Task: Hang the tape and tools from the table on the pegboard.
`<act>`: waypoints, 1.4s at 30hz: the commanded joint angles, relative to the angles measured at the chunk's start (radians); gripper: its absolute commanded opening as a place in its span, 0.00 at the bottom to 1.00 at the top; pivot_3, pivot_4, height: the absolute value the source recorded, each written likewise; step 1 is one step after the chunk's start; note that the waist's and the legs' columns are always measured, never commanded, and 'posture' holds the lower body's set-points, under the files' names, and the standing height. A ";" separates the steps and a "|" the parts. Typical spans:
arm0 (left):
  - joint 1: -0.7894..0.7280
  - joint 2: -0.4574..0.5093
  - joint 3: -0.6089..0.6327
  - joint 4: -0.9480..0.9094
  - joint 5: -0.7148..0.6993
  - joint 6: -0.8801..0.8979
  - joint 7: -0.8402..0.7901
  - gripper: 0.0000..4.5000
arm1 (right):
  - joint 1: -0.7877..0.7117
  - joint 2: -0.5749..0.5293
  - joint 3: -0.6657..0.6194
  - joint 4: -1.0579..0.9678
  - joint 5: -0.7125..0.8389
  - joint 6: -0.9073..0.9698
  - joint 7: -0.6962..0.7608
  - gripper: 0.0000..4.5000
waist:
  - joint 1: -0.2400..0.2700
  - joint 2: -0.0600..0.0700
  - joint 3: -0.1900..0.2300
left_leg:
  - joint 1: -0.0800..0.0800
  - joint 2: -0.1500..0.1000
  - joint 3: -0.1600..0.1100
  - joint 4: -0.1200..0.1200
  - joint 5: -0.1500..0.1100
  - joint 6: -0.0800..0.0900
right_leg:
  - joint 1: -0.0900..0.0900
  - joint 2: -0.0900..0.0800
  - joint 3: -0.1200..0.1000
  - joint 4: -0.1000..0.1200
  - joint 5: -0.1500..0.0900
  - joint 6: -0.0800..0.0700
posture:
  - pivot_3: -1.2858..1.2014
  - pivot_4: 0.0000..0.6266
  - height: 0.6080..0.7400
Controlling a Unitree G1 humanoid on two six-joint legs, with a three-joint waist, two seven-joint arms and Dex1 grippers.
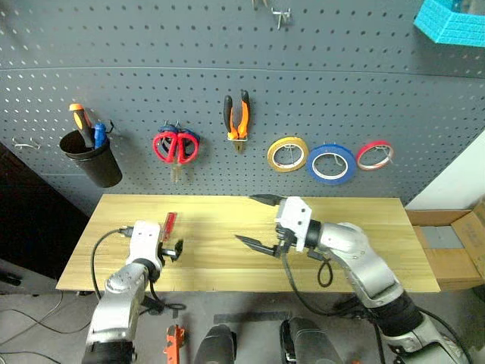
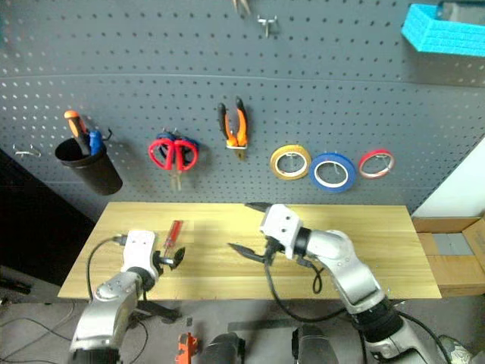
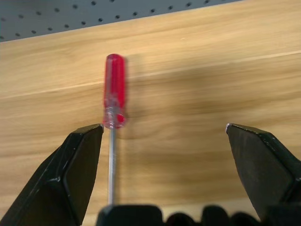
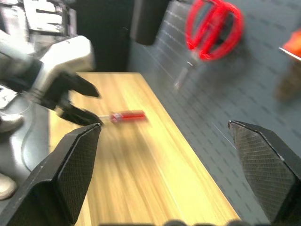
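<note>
A slim screwdriver (image 1: 170, 222) with a red handle (image 3: 114, 89) lies on the light wood table (image 1: 311, 274) at its left end. My left gripper (image 1: 176, 250) is open just over its metal shaft (image 3: 112, 165), which runs close beside one finger (image 3: 80, 169), untouched. My right gripper (image 1: 258, 224) hangs open and empty above the table's middle, pointing left. On the dark grey pegboard (image 1: 379, 91) hang the red-handled scissors (image 1: 176, 145), the orange and black pliers (image 1: 237, 117) and the blue tape (image 1: 331, 163).
A yellow tape ring (image 1: 287, 154) and a red one (image 1: 374, 155) flank the blue tape. A black cup (image 1: 91, 158) with tool handles hangs at the left. A blue basket (image 1: 451, 23) hangs top right; a cardboard box (image 1: 455, 243) stands right of the table.
</note>
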 commanded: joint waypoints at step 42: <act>-0.044 0.229 0.070 -0.422 0.194 -0.027 0.103 0.19 | -0.043 0.063 -0.181 -0.143 0.308 0.236 0.021 1.00 | 0.019 -0.015 0.085 | -0.043 -0.005 -0.012 0.013 -0.001 -0.005 | -0.038 -0.020 -0.002 0.011 0.001 0.001 | 0.57 0.26 1.00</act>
